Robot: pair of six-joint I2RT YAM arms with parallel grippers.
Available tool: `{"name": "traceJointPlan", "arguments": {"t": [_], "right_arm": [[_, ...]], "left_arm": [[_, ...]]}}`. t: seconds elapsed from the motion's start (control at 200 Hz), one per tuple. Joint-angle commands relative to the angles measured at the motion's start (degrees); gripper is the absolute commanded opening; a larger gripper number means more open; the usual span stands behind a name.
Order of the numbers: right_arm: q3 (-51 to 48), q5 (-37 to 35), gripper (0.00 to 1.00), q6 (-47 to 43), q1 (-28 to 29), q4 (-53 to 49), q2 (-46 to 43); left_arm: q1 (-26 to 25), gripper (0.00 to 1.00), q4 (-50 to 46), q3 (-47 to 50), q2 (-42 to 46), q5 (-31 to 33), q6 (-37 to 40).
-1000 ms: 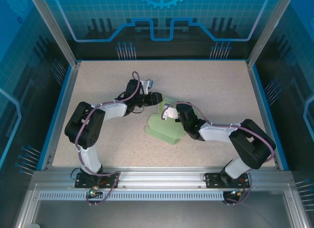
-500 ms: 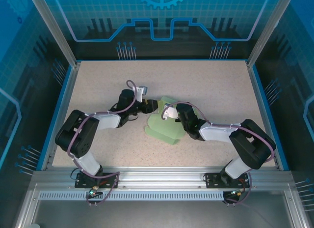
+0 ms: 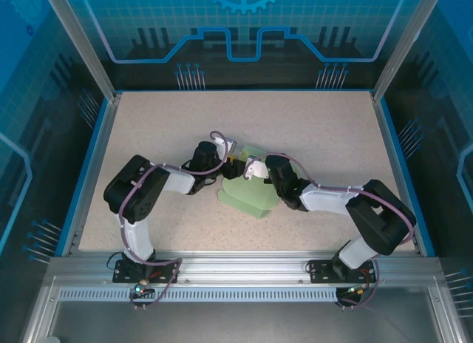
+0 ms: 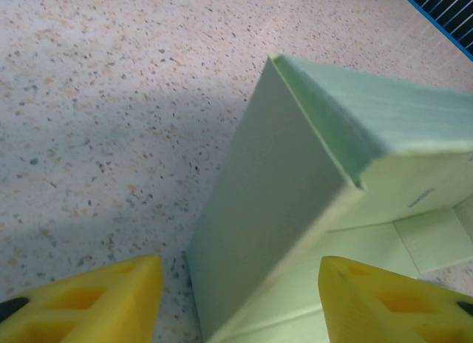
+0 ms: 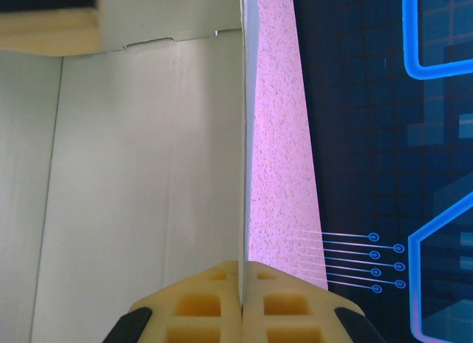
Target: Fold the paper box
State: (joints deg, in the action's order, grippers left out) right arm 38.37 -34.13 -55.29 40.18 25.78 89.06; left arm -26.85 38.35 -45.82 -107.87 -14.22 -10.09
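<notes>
Two walls at least are up on the paper box (image 3: 248,195), and that is the score so far. The mint-green card sits near the middle of the bench (image 3: 325,128), no flat sheet but a half-made shell, with creased panels standing and a lower part spread out on its near side.

From the left wrist view, one tall panel rises to a sharp corner and a second face folds away from it. An inner surface shows beyond, so this end of the box is open and nothing is closed over it.

At the box's right side, the right end effector (image 5: 242,302) has its fingers pressed together on the thin upright edge of the card, gripping that wall. At the box's left corner, the left end effector (image 4: 240,299) has its fingers spread wide with nothing in them, and the standing panel is just ahead between the two yellow tips.

On this showing the body is roughly formed. What looks left is bringing in the loose flaps, tucking the tabs and squaring the shape. How many flaps remain cannot be told from these views.
</notes>
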Motion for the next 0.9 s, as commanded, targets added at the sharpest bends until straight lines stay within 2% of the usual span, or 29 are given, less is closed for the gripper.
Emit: {"name": "traceJointPlan", "arguments": {"t": [0.0,0.39,0.66,0.895], "right_arm": [[1.2,1.0,0.00,1.1,-0.2,-2.8,-0.6],[1.4,1.2,0.00,1.3,-0.2,-3.5,-0.7],[1.6,1.1,0.00,1.6,-0.3,-4.0,-0.7],[1.8,1.2,0.03,2.1,-0.2,-4.7,-1.1]], "left_arm": [[-0.7,0.55,1.9,-2.4,-1.5,1.7,2.3],[-2.6,0.38,0.9,-3.6,-2.2,6.9,3.6],[-3.3,0.25,0.0,-4.1,-2.3,7.8,4.5],[-3.9,0.19,-1.0,-4.3,-2.0,9.1,5.6]]}}
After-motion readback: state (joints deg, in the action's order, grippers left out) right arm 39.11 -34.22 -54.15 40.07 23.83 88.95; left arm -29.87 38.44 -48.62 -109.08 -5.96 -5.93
